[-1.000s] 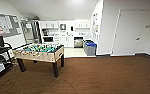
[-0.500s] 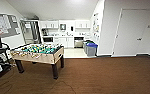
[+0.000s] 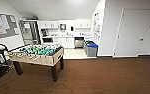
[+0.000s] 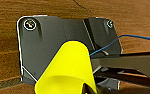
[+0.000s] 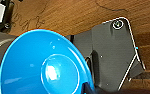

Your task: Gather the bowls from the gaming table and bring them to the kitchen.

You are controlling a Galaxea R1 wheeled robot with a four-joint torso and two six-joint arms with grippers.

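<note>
The white-cabinet kitchen [image 3: 66, 35] lies ahead past brown wood-look flooring [image 3: 103, 75], with a grey bin with a blue lid [image 3: 91, 49] at its edge. To the left stands the wooden table-football desk [image 3: 37, 55] with its green field. The bright blue round plastic bowl [image 5: 43, 65] rides at the right wrist and the bright yellow plastic bowl [image 4: 68, 70] at the left, probably both gripped, though I cannot tell how either pincer is set. Collection seems done; the carry into the kitchen remains.
</note>
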